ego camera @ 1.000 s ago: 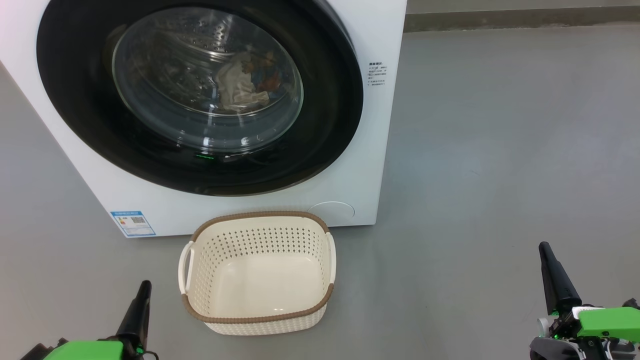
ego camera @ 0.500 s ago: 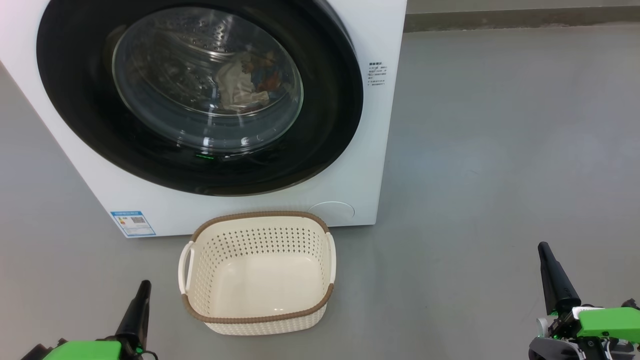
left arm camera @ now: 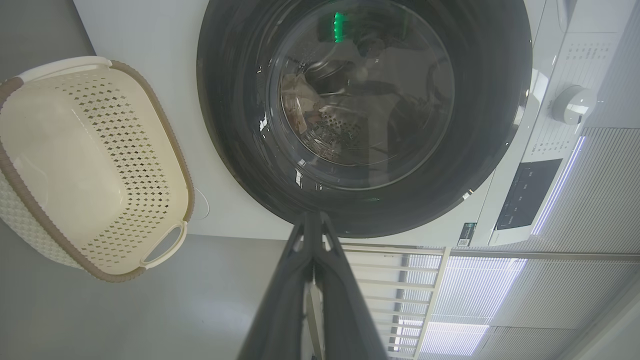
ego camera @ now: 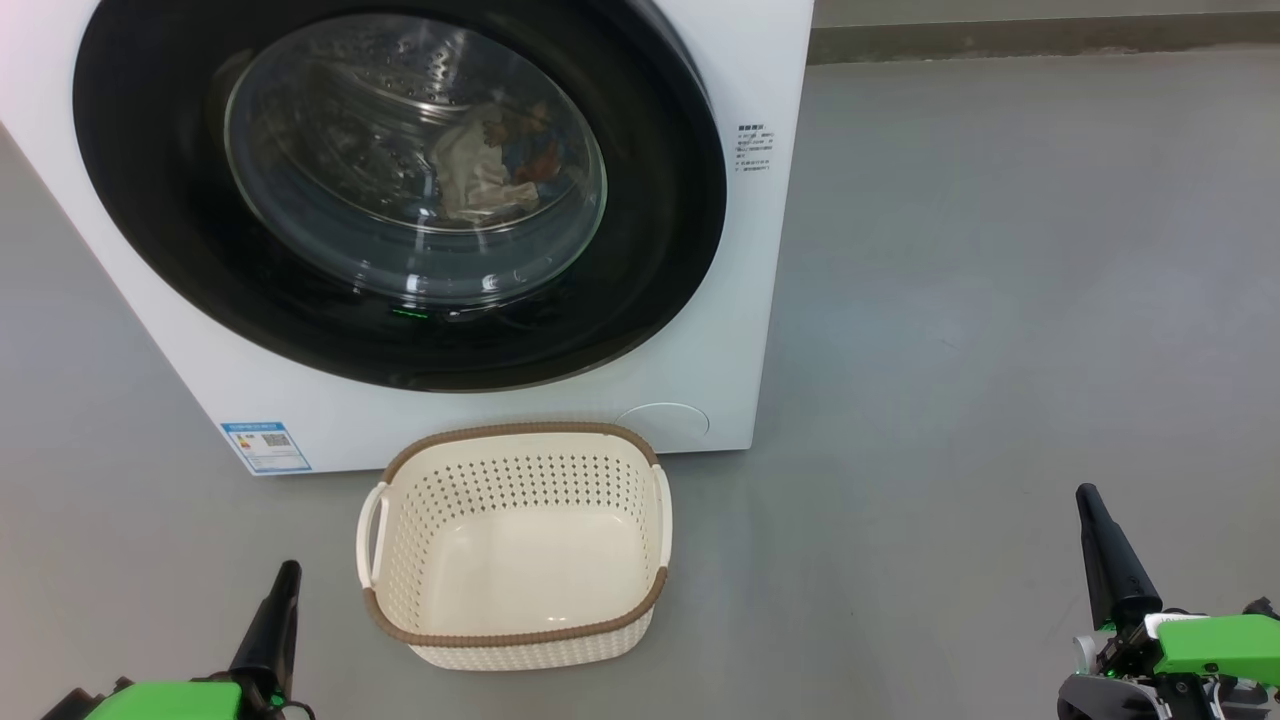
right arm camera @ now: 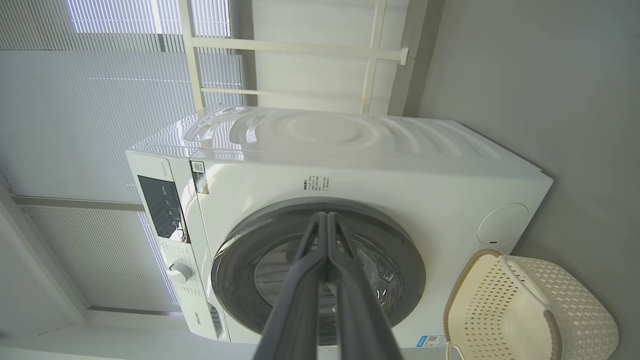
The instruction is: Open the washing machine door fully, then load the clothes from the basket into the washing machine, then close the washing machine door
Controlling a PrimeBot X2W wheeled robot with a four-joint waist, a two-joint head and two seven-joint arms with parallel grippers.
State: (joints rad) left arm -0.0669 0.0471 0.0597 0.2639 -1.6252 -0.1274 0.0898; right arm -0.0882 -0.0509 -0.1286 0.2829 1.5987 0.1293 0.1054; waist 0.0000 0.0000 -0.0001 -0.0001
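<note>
The washing machine stands ahead with its black round door shut flat against its front. Through the glass window I see the clothes, cream and patterned, lying inside the drum. The cream basket sits on the floor right before the machine with nothing in it. My left gripper is low at the left of the basket, shut and holding nothing. My right gripper is well to the right, shut and holding nothing. The door, the basket and my left gripper show in the left wrist view, the washing machine and my right gripper in the right wrist view.
Grey floor spreads wide to the right of the machine. A blue label marks the machine's lower left corner. A control panel with a knob is on the machine's top front. Window blinds and a white rail stand behind it.
</note>
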